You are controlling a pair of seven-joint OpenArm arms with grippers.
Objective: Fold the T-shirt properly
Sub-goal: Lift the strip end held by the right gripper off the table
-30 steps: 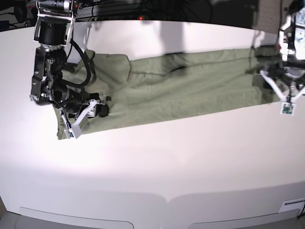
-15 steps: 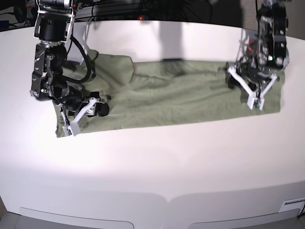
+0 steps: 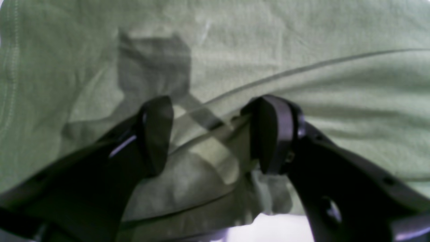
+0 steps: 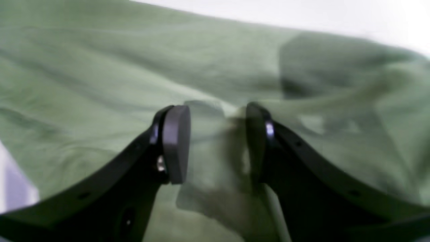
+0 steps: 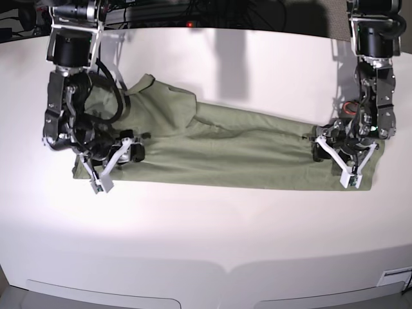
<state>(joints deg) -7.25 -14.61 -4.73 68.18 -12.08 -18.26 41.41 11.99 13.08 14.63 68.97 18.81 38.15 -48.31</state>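
Observation:
The sage-green T-shirt (image 5: 225, 145) lies on the white table (image 5: 206, 244) as a long, narrow folded strip running left to right. A sleeve bunches up at its far left end (image 5: 151, 96). My right gripper (image 5: 100, 180) is at the strip's left end, with a raised bunch of cloth (image 4: 221, 151) between its part-open jaws (image 4: 216, 144). My left gripper (image 5: 353, 175) is at the strip's right end, its jaws (image 3: 211, 137) part open around a layered fold of the shirt (image 3: 302, 40). The collar and label are hidden.
Both arms reach down from the far side of the table. Dark cables and equipment run along the back edge (image 5: 193, 9). The table's front edge curves across the bottom (image 5: 225, 267).
The left gripper swung in from the far right onto the shirt's right end. It then drew that end toward the front edge, and the strip now lies straighter and narrower.

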